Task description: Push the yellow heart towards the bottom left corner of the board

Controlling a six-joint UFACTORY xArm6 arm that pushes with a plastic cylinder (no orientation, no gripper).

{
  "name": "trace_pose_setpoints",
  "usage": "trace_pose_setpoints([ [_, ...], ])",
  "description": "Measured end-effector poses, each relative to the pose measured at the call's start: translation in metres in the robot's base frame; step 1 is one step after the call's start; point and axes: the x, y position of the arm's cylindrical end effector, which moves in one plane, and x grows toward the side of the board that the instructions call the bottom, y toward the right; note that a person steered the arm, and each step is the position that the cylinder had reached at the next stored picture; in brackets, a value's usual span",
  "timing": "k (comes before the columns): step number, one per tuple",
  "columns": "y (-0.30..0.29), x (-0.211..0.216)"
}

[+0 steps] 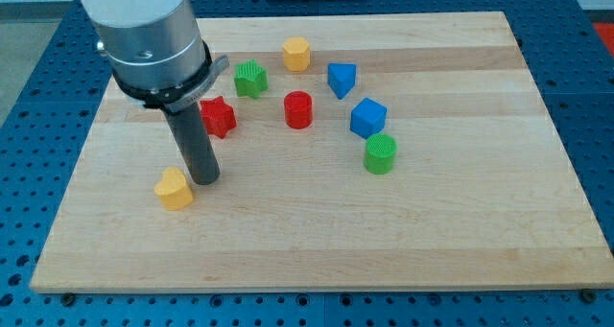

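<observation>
Camera view, yellow heart just left of, perhaps touching, my tip

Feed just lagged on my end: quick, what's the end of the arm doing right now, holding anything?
My tip: a bare rod, no jaws, holding nothing; it sits on the board right beside the yellow heart, on the heart's upper-right side. Whether they touch cannot be told.

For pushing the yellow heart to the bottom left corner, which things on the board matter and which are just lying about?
Matter: yellow heart; my tip, just right of it; board.

Lying about: red star, green block, yellow block, red cylinder, two blue blocks, green cylinder.
</observation>
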Motion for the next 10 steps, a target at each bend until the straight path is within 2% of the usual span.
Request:
trace_pose_setpoints([
  [2, -0.011, 0.0],
  [3, -0.035, 0.001],
  [4, -0.041, 0.019],
  [8, -0.017, 0.03],
  [10, -0.039, 0.04],
])
